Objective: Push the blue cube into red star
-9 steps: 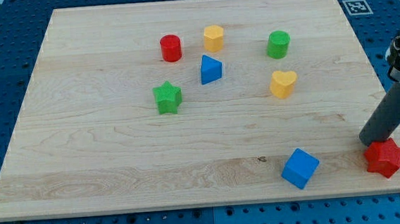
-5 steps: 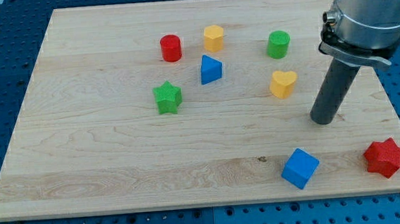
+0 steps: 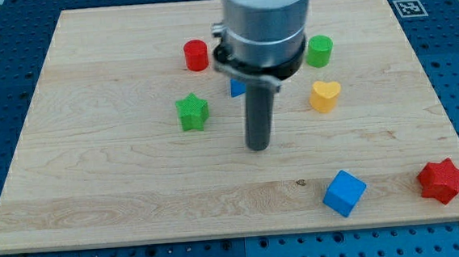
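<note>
The blue cube [image 3: 344, 192] lies near the board's bottom edge, right of centre. The red star [image 3: 441, 181] lies at the bottom right corner, well apart from the cube. My tip [image 3: 258, 147] rests on the board near the middle, up and to the left of the blue cube, touching no block. The arm's body hides part of the blocks behind it.
A green star [image 3: 192, 112] lies left of my tip. A red cylinder [image 3: 196, 55], a green cylinder [image 3: 319, 50] and a yellow heart [image 3: 324, 95] lie in the upper half. A blue block [image 3: 236, 88] is mostly hidden behind the arm.
My tip has swept left across the board, from beside the red star at the right edge to the middle. No block has moved. The arm now hides the yellow block.
</note>
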